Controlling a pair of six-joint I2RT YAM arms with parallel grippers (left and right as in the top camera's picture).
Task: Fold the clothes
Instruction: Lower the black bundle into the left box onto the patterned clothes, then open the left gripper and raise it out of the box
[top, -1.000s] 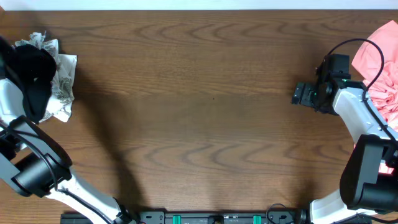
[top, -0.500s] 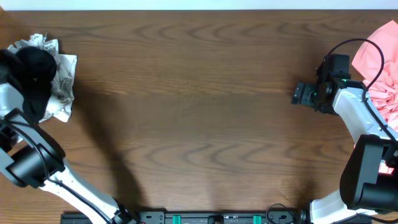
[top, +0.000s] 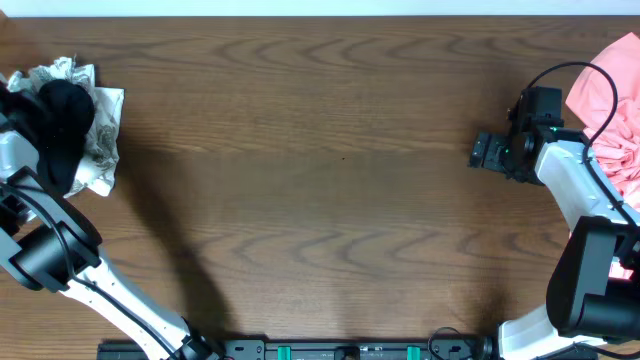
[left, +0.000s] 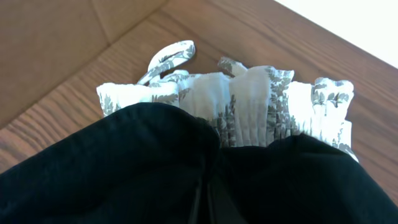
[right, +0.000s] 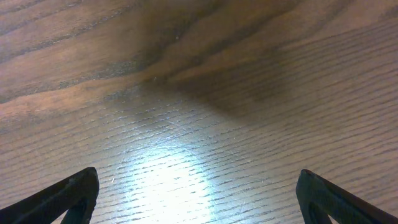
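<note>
Brown wood-grain table (top: 330, 200), seen from above. At far left a black garment (top: 62, 120) sits bunched over a white-grey patterned piece (top: 103, 140). The left gripper (hidden under the fabric) is pressed together, apparently pinching the black garment. At right, the right gripper (top: 482, 152) hangs spread and empty near a crumpled salmon-pink tee (top: 615, 100). Nothing looks folded yet; all folding remains.

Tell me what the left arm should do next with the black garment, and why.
Probably open and let go of the black garment. It lies bunched on the white patterned piece at the left edge, the left fingers look shut on it, and the right fingers stand open and empty.
</note>
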